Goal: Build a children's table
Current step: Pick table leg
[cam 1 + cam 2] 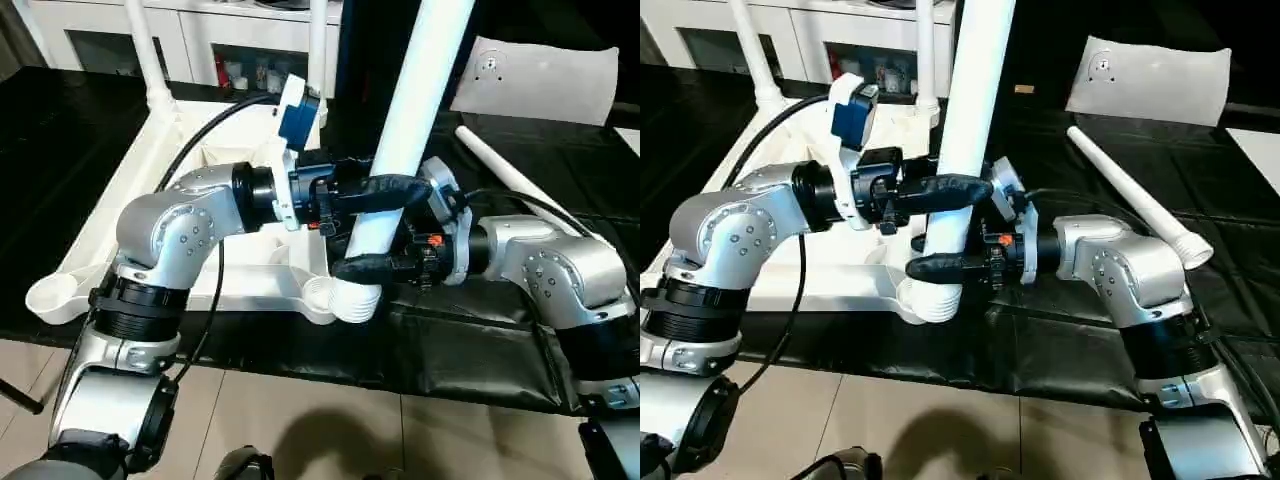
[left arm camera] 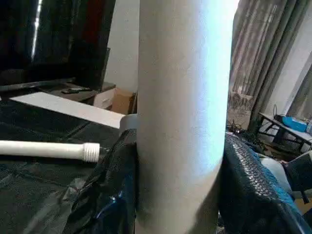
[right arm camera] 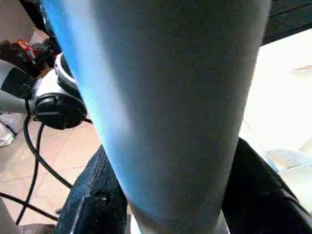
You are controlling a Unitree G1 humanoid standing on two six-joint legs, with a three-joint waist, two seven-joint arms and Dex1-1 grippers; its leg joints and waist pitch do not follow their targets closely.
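On my far left the white tabletop (image 1: 250,265) lies upside down on the black-covered surface (image 1: 1060,350), ribbed side up, with an empty round socket (image 1: 52,293) at its near left corner. Two legs already stand upright in the far corners – one at the far left (image 1: 145,50), one further right (image 1: 318,40).

My left gripper (image 1: 385,190) reaches in from the left, and its black fingers (image 2: 253,195) are clamped on either side of the thick white leg (image 1: 410,120) that rises steeply at the centre. In my left wrist view the tube sits squarely between both pads, touching each.

Just below it my right gripper (image 1: 365,265) comes in from the right and pinches the same leg lower down, near its foot – the right wrist view shows the tube pressed between both dark fingers (image 3: 92,204). The leg's lower end is held above and just right of the near right corner socket (image 1: 345,298) of the tabletop, not in it.

Further right, a fourth leg (image 1: 1135,195) lies loose on the black cover, well apart from my arms. Beyond it rests a flat white bag (image 1: 1150,80).
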